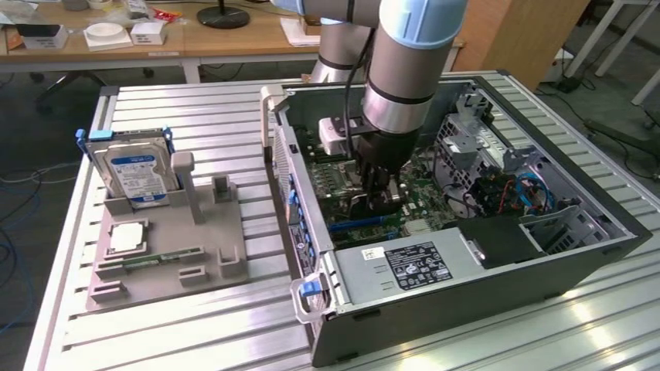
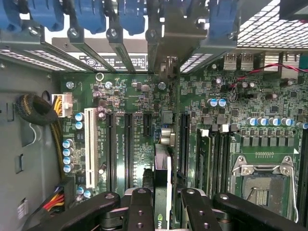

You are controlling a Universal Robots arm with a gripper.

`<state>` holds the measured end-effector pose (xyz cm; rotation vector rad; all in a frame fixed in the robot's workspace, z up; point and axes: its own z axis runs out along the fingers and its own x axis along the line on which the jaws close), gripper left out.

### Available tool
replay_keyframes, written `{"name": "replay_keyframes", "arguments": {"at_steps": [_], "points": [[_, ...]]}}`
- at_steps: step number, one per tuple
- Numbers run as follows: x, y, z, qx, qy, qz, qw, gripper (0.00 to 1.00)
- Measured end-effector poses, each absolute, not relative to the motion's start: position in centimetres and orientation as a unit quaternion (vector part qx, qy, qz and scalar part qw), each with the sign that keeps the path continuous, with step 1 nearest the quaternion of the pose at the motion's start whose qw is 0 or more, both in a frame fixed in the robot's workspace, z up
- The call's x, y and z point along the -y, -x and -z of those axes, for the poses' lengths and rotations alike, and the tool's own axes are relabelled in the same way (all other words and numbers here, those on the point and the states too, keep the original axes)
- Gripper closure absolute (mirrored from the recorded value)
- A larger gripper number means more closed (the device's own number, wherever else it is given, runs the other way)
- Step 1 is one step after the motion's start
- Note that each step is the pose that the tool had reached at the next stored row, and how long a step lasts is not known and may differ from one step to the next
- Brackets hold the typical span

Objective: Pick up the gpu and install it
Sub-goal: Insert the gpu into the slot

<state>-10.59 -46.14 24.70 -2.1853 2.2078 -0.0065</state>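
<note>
My gripper (image 1: 376,201) is deep inside the open computer case (image 1: 577,255), just above the green motherboard (image 1: 418,197). In the wrist view the gpu (image 2: 162,166) appears edge-on as a thin upright card between my two black fingers (image 2: 140,209), and my gripper (image 2: 166,199) is shut on it. The card stands over a motherboard slot between the black expansion slots (image 2: 129,144), and its silver bracket (image 2: 168,57) reaches up to the case's rear slot openings. I cannot tell whether the card is fully seated. In the exterior view my fingers hide most of it.
A grey fixture (image 1: 170,255) on the exterior view's left holds a silver hard drive (image 1: 134,174) and a memory stick (image 1: 154,259). Inside the case are the power supply (image 1: 413,263), a drive cage (image 1: 495,154), blue slot latches (image 2: 91,14), a white slot (image 2: 90,144) and the CPU socket (image 2: 262,180).
</note>
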Motion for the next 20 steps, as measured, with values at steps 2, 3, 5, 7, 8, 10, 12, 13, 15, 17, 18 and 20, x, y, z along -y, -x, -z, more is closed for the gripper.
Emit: {"name": "replay_keyframes", "arguments": {"at_steps": [2, 3, 5, 7, 8, 10, 12, 13, 15, 17, 18, 20], "points": [[46.14, 10.59, -24.52, -0.711, 0.703, 0.002, 0.018, 0.73], [46.14, 10.59, -24.42, -0.711, 0.703, 0.002, 0.018, 0.73], [46.13, 10.6, -24.23, -0.711, 0.703, 0.002, 0.018, 0.73], [46.14, 10.6, -24.12, -0.711, 0.703, 0.002, 0.018, 0.73], [46.14, 10.6, -24.12, -0.711, 0.703, 0.002, 0.018, 0.73], [46.14, 10.6, -24.12, -0.711, 0.703, 0.002, 0.018, 0.73], [46.14, 10.6, -24.11, -0.711, 0.703, 0.002, 0.018, 0.73], [46.14, 10.6, -24.11, -0.711, 0.703, 0.002, 0.018, 0.73], [46.13, 10.62, -24.1, -0.711, 0.703, 0.002, 0.018, 0.73], [46.14, 10.63, -24.08, -0.711, 0.703, 0.002, 0.018, 0.73], [46.14, 10.64, -24.07, -0.711, 0.703, 0.002, 0.018, 0.73], [46.13, 10.64, -24.02, -0.711, 0.703, 0.002, 0.018, 0.73]]}}
